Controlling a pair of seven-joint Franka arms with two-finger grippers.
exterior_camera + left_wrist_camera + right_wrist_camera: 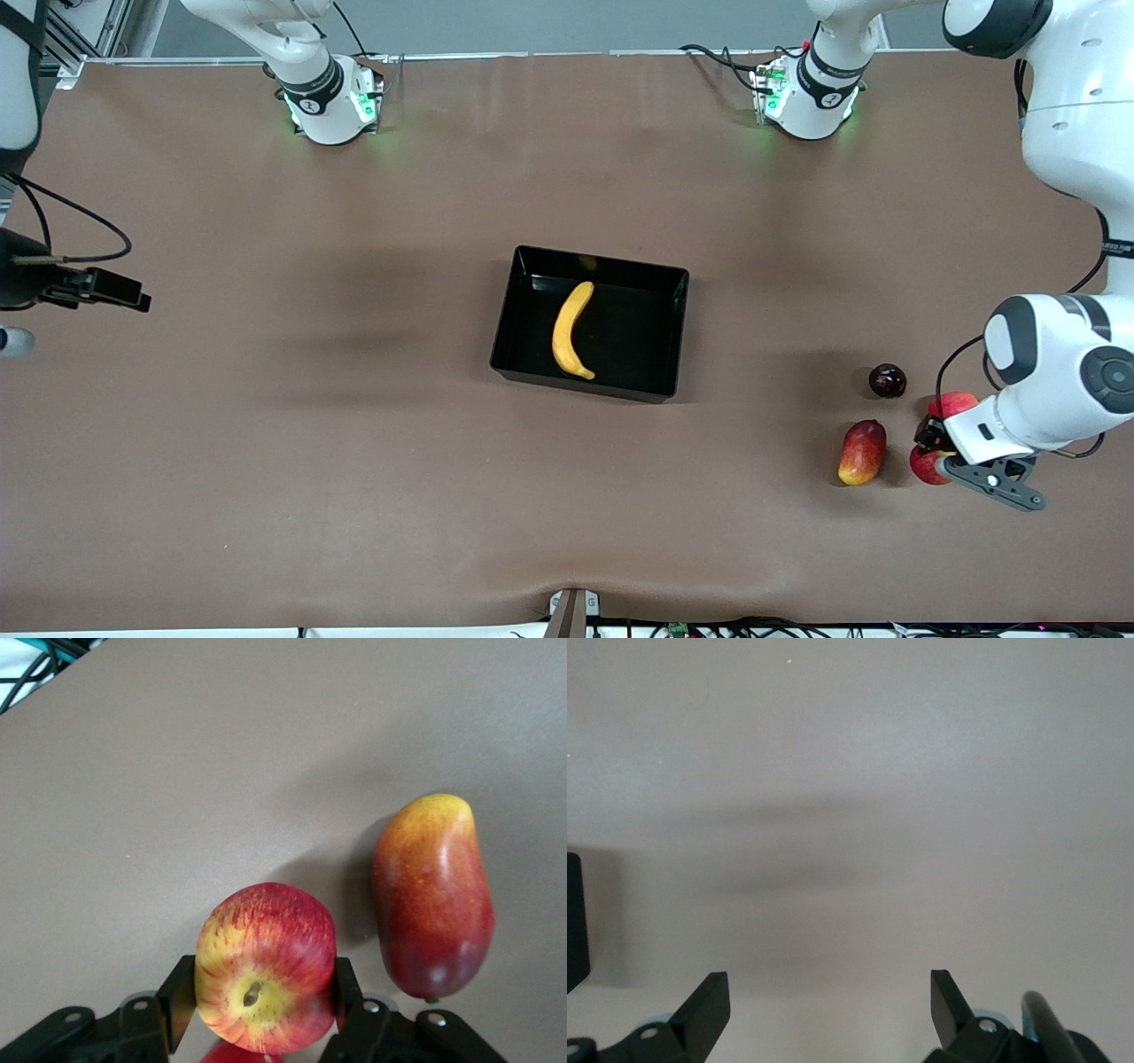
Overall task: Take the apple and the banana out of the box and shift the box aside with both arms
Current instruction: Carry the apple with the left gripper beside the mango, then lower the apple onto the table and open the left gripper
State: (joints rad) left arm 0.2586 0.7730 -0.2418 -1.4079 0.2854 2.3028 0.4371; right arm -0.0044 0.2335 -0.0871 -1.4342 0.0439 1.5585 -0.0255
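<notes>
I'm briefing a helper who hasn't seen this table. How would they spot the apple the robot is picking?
Start at the black tray mid-table, then go toward the left arm's end to a cluster of fruit. The apple sits between the left gripper's fingers, beside an oblong mango. It is round and red-streaked with a yellow patch; the nearby dark round fruit is smaller and almost black.

Crowded at the left arm's end: mango [862, 453] just beside apple [927, 466]; elsewhere only the black tray with a banana.

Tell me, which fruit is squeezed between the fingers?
The red-and-yellow apple, held by the left gripper. The mango and dark round fruit lie free on the table.
</notes>
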